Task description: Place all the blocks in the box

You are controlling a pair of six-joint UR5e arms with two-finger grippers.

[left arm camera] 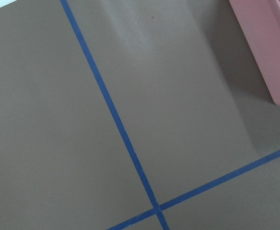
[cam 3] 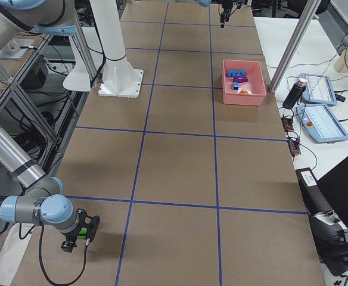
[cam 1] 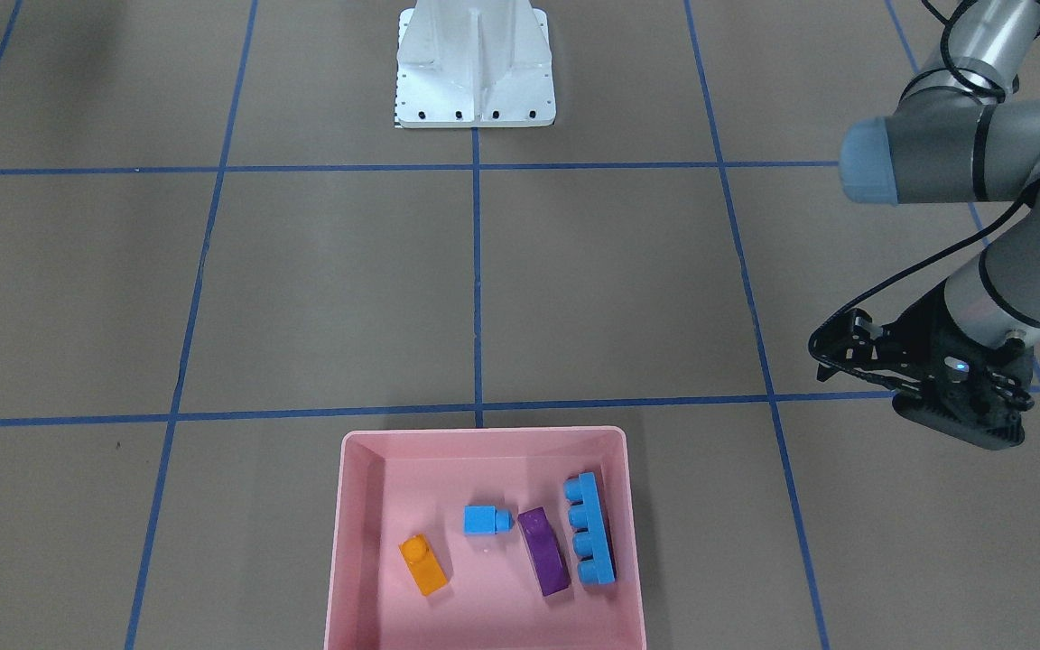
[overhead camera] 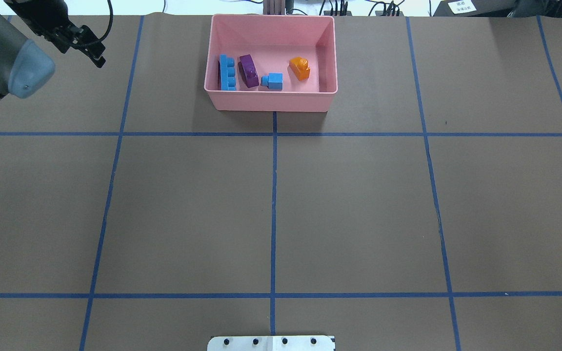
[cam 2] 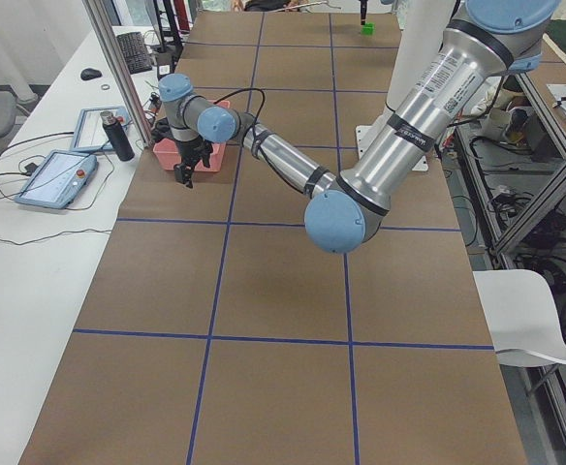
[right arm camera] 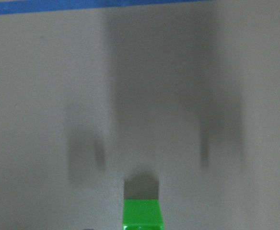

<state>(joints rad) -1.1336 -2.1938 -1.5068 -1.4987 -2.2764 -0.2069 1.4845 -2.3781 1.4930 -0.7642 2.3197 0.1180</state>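
The pink box (cam 1: 484, 435) stands at the table's far edge (overhead camera: 271, 102). In it lie the orange block (cam 1: 422, 564), the small blue cube (cam 1: 484, 520), the purple block (cam 1: 543, 551) and the long blue block (cam 1: 590, 540). My left gripper (cam 1: 958, 424) hangs empty above the table beside the box, and looks open (overhead camera: 96, 56). The green block (right arm camera: 141, 215) sits on the table at the bottom of the right wrist view, far from the box (cam 2: 367, 29). My right gripper (cam 3: 78, 235) is low over it. It is open.
The white pedestal base (cam 1: 475, 63) stands at the robot's side of the table. Blue tape lines (overhead camera: 273, 204) mark a grid on the brown surface. A bottle (cam 2: 118, 136) and tablets (cam 2: 58, 179) lie on the side bench beside the box.
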